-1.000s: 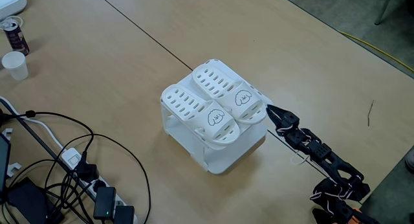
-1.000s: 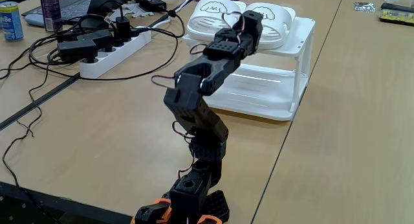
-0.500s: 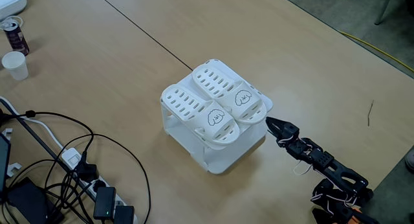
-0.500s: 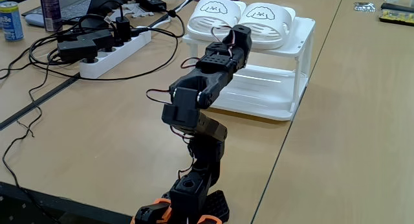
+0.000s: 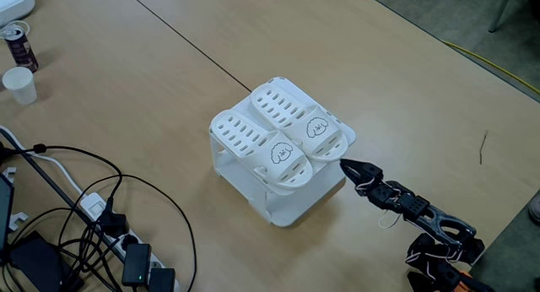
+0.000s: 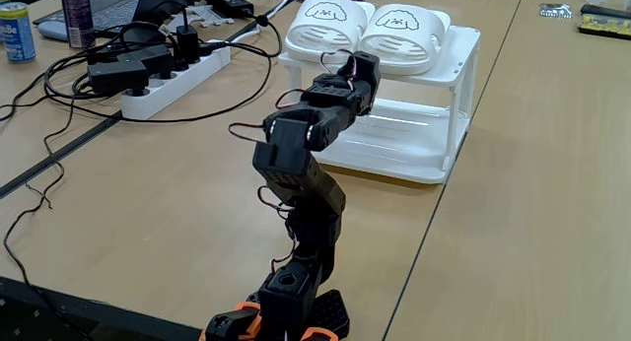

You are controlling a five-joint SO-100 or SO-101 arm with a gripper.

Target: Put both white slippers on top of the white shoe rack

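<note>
Both white slippers point(image 5: 278, 132) lie side by side on the top panel of the white shoe rack point(image 5: 291, 209). Puppy-face toes point toward your arm, long axes running away from it; heels sit at the far edge. The other fixed view agrees: two slippers point(image 6: 367, 26) flat on the rack point(image 6: 455, 80), toes facing the camera and overhanging the near edge a little.

The gripper point(image 5: 344, 164) is just off the rack's near edge, at about the height of the top panel and beside the toe of the nearer slipper. Fingers look pressed together into a point with nothing between them. They look apart from rack and slipper, though the gap is narrow. From the low fixed view the gripper point(image 6: 363, 73) sits in front of the rack, tip at about the level of the top panel's front edge; that view hides the fingertips behind the wrist.

What matters for you: the slippers lie ahead of the fingers, the rack straight along the arm's reach. Any forward push would meet the rack's leg or corner and could shove the whole rack across the table point(image 5: 169, 81).

Judgement: placement appears done. The only safe direction is back toward the base, away from the rack.

Cables and a power strip point(image 6: 168, 85) lie well off to the side.
</note>
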